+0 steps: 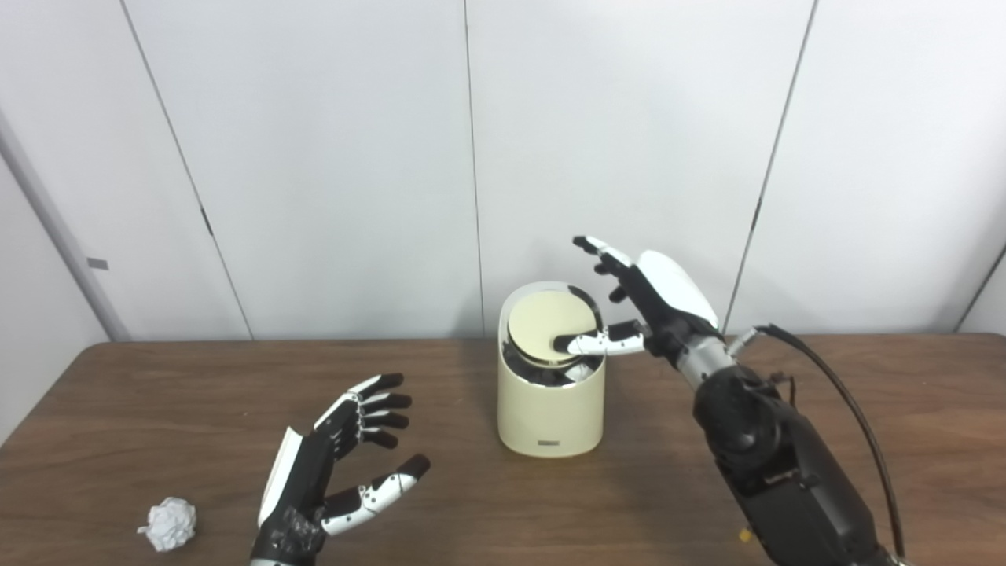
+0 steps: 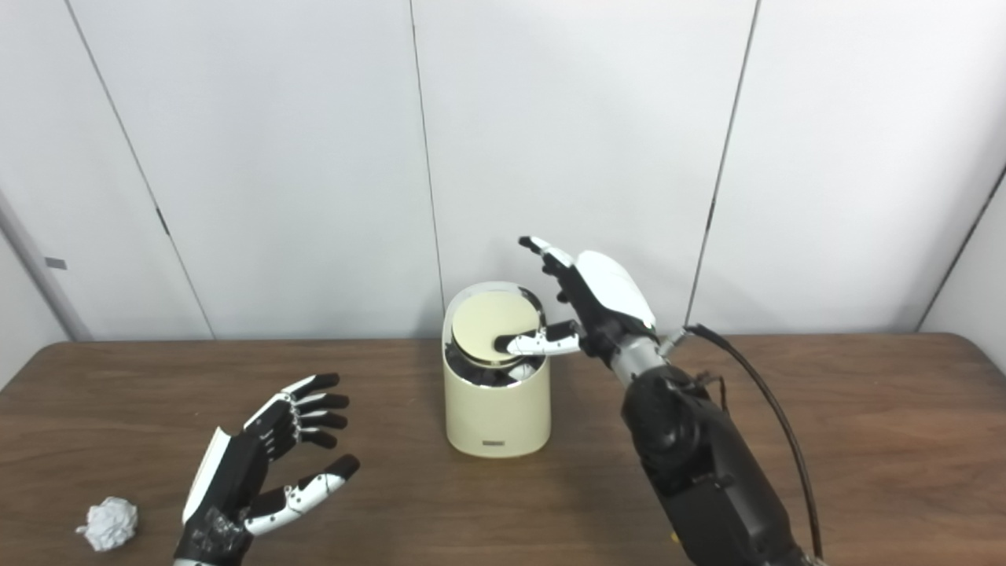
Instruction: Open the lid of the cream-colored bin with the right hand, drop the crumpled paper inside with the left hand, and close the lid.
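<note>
Left eye view, surroundings: brown wooden table (image 1: 157,393), white panelled wall behind.
Paper: crumpled white paper ball (image 1: 168,524) lies near the left robot hand (image 1: 330,464), which is open and empty.
Bin: cream-colored round bin (image 1: 550,409), its round lid (image 1: 546,324) shut; inside hidden.
Right robot hand (image 1: 640,303): spread, thumb on lid.

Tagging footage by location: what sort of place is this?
Probably a lab or test room: a bare wooden table against plain white wall panels, holding only a cream-colored bin and crumpled paper.
</note>
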